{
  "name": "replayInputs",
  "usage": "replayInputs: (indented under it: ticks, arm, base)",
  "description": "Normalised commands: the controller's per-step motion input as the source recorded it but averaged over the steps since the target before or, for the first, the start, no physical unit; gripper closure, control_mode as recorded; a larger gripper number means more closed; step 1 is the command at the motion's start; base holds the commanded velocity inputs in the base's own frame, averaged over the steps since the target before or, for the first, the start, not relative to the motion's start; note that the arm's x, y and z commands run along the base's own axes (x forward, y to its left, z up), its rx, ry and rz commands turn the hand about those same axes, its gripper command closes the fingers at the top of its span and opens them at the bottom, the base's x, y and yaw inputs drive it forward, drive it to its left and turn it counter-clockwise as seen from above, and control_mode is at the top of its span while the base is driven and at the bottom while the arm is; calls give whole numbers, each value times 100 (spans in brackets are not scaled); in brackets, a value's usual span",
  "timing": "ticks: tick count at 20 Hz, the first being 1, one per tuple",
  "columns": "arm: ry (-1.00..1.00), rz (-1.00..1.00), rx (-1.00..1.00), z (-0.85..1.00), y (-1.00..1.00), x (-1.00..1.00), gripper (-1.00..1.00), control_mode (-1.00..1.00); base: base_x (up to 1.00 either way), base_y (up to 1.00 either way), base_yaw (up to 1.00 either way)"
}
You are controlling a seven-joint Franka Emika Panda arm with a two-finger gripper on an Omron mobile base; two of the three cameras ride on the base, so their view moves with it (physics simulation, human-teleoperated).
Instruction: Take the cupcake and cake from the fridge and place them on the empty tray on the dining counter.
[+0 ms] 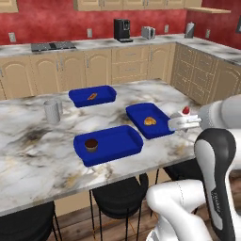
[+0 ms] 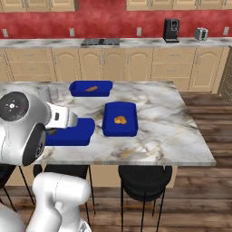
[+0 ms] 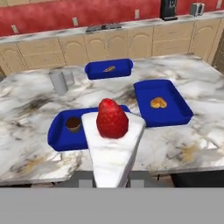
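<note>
the end effector (image 1: 188, 120) is closed on the cake (image 3: 111, 140), a pale wedge with a red berry on top. in the hand view the slice sits right in front of the camera, held up in the air with its thin tip pointing down. in the left base view the cake (image 1: 184, 117) hangs over the right edge of the marble surface (image 1: 37, 155), just beside a blue tray with an orange-brown bit in it (image 1: 148, 120). the tray (image 1: 109, 144) for the task lies near the front of the surface, and the cupcake (image 1: 91, 145) stands inside it at its left end. in the hand view the same tray (image 3: 61, 131) shows just behind the cake, with the dark cupcake (image 3: 73, 124) in it. a third blue tray (image 1: 92, 96) with a small orange piece lies farther back. a grey cup (image 1: 52, 111) stands on the left part of the surface, well apart from the trays. black round stools (image 1: 120, 195) stand under the front edge. behind it all runs a wall counter (image 1: 99, 44) over beige cabinets, with a black coffee machine (image 1: 122, 30) and a silver toaster (image 1: 148, 32) on top, in front of a red wall.
</note>
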Motion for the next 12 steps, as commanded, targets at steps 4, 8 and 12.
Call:
replayInputs:
  ticks: [4,8,12]
  arm:
    - [20,1,0,-78,50,84,100,-100]
    - [16,1,8,-81,39,72,100,-100]
    - [5,1,9,-49,26,64,100,-100]
  base:
    - [0,0,0]
    - [0,0,0]
    - [0,0,0]
